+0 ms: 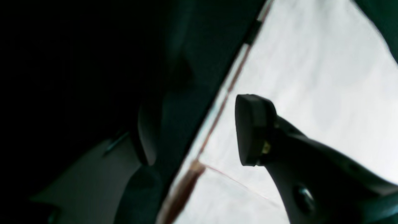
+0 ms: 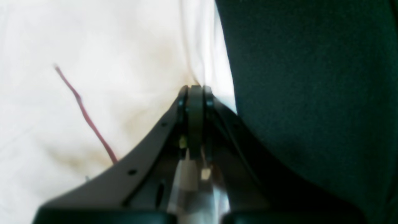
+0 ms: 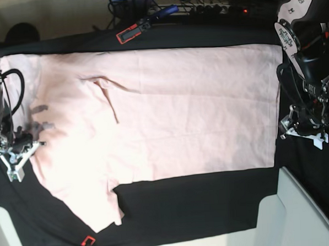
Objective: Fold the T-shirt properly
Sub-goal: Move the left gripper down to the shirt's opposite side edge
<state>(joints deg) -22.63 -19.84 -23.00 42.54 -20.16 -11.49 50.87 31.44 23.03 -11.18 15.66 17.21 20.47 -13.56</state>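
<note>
At the left edge of the base view, the right pincer (image 3: pixel 16 158) sits low on the sleeve end of the T-shirt (image 3: pixel 170 117), its jaws pressed together on a fold of the pale fabric; the right wrist view shows the cloth bunched up into the closed tips (image 2: pixel 196 90), with a thin red thread (image 2: pixel 85 115) lying loose on the shirt beside them. The T-shirt lies spread flat, plain side up, across the black table cloth (image 3: pixel 196 204) covering the surface, its collar and sleeves to the left and its straight hem to the right, with one sleeve reaching toward the near edge. At the right, the left pincer (image 3: pixel 305 128) stands just beside the hem, jaws spread and holding nothing; the left wrist view shows one dark fingertip (image 1: pixel 253 129) over the pale cloth.
</note>
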